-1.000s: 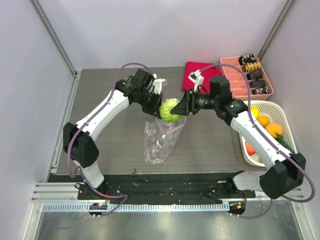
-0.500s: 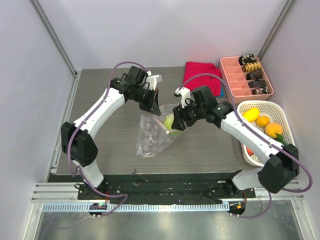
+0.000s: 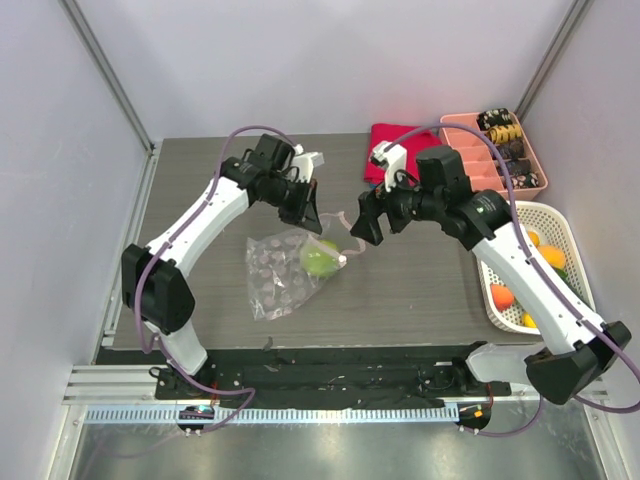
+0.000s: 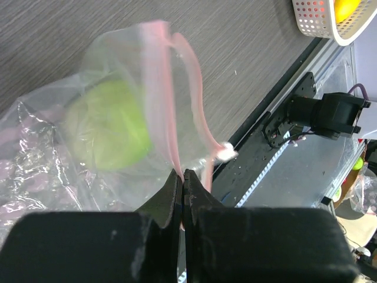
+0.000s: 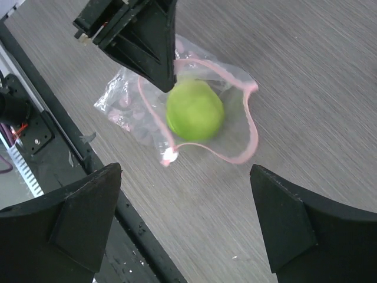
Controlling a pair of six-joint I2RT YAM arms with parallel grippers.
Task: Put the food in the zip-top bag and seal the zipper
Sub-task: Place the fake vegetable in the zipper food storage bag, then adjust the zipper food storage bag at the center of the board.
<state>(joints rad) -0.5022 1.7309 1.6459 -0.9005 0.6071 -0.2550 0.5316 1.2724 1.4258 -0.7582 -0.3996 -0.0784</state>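
The clear zip-top bag lies on the table with its mouth open. A round green food piece sits inside it, just behind the mouth. My left gripper is shut on the pink zipper at the bag's upper edge, holding that side lifted. In the left wrist view the green piece shows through the plastic. My right gripper hovers to the right of the mouth, open and holding nothing. From its wrist I see the green piece ringed by the zipper. More food lies in the basket.
A white mesh basket stands at the right table edge, under my right arm. A folded red cloth and a pink compartment tray with dark items sit at the back right. The table's near edge borders a black rail.
My right gripper let go of the green piece inside the bag, opened wide and drew back to the right. The bag sagged left onto the table with the piece in it.
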